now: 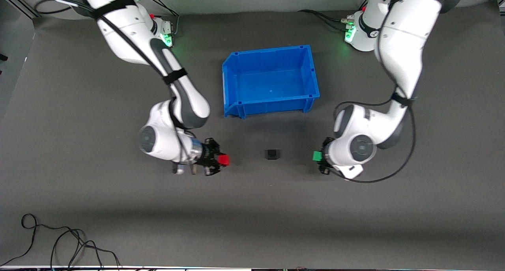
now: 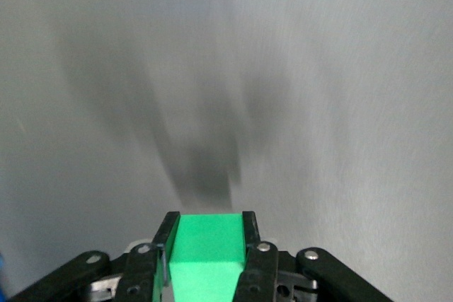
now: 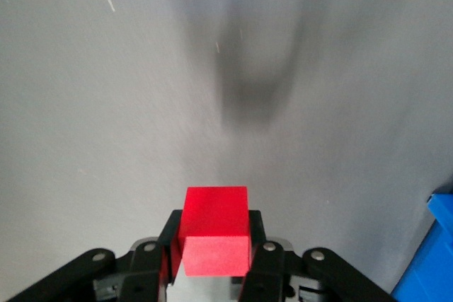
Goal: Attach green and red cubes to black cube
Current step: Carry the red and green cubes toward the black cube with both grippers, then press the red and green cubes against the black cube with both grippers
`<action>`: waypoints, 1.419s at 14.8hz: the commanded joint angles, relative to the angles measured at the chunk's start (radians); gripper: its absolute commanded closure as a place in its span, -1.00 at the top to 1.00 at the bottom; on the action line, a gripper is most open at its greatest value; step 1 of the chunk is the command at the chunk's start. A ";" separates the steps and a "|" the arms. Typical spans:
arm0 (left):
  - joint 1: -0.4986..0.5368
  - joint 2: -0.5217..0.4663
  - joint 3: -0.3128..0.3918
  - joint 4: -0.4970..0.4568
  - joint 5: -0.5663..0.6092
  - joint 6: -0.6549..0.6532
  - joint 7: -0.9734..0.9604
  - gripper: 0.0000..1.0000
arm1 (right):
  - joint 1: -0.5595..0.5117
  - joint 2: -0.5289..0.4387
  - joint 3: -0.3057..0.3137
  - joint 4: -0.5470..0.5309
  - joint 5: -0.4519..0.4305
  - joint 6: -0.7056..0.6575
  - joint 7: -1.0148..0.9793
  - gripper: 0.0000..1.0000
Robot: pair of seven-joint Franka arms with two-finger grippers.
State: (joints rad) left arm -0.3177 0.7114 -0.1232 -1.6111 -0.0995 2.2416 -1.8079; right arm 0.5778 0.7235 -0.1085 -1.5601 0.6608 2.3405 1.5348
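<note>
The black cube (image 1: 272,154) sits on the grey table (image 1: 252,208), alone, nearer the front camera than the blue bin (image 1: 270,80), which lies at about its 12 o'clock in the front view. The right gripper (image 1: 221,160) hangs over the table toward the right arm's end, at roughly 9 o'clock from the black cube, and pinches the red cube (image 1: 224,160) between its fingers (image 3: 168,245); the right wrist view shows the red block (image 3: 214,230) clamped on both sides, with bare table under it (and a corner of the bin at the edge). The left gripper (image 1: 318,157) is over the table at about 3 o'clock from the black cube, fingers (image 2: 165,245) pressed onto the green cube (image 1: 317,156), which fills the gap between them (image 2: 207,256). Both coloured cubes are well apart from the black one, each clear of it on its own side.
</note>
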 commanded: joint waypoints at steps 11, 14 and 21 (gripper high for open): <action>-0.172 0.072 0.016 0.019 -0.057 0.159 -0.378 -1.00 | 0.172 0.171 -0.014 0.146 0.002 0.141 0.137 -0.36; -0.179 0.072 0.016 0.020 -0.057 0.151 -0.378 -1.00 | 0.172 0.185 -0.013 0.161 0.003 0.143 0.153 -0.36; -0.181 0.062 0.014 0.022 -0.058 0.148 -0.317 -1.00 | 0.200 0.223 -0.014 0.193 0.002 0.206 0.220 -0.36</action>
State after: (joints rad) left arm -0.4791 0.7817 -0.1229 -1.5934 -0.1526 2.4195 -2.1554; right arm 0.7444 0.9089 -0.1096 -1.4163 0.6608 2.5175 1.7008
